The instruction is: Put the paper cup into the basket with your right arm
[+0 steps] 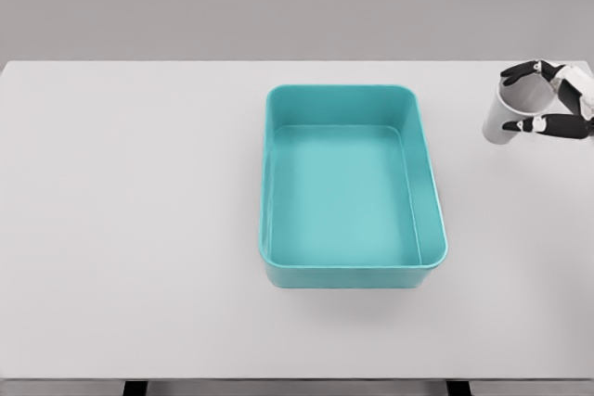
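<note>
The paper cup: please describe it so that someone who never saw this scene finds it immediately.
Start from the teal basket in the middle of the white table and look to its upper right, near the table's right edge. There the right hand holds the paper cup, tilted. It is the only small white container.

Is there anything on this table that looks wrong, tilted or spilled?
Only the paper cup stands out: it leans to one side at the table's far right edge, gripped by the right robot hand. Nothing is spilled. The teal basket sits flat, empty and undamaged.
</note>
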